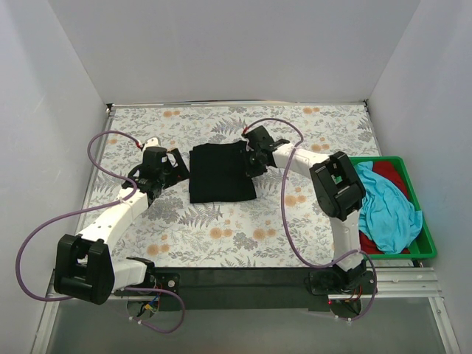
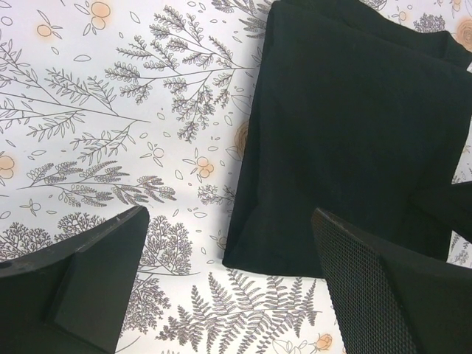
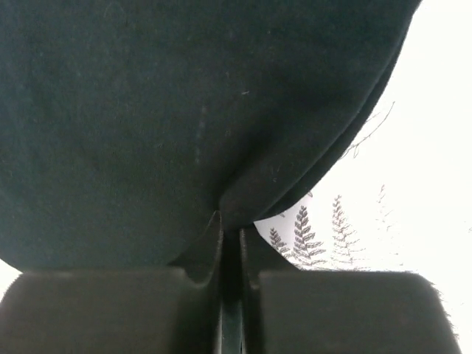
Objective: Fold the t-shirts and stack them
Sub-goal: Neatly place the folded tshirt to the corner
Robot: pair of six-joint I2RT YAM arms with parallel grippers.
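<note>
The black t-shirt [image 1: 220,174] lies folded into a rectangle in the middle of the floral table. My right gripper [image 1: 251,156] is at its right edge, shut on a pinch of the black cloth [image 3: 184,125], which fills the right wrist view. My left gripper [image 1: 177,168] is open and empty just left of the shirt; in the left wrist view the shirt's [image 2: 354,140] near corner lies between its fingers [image 2: 383,295]. The turquoise t-shirt [image 1: 385,206] and the red t-shirt [image 1: 389,175] lie heaped in the green tray [image 1: 428,247].
The green tray stands at the table's right edge. White walls enclose the table on three sides. Purple cables loop from both arms over the floral cloth [image 1: 221,228].
</note>
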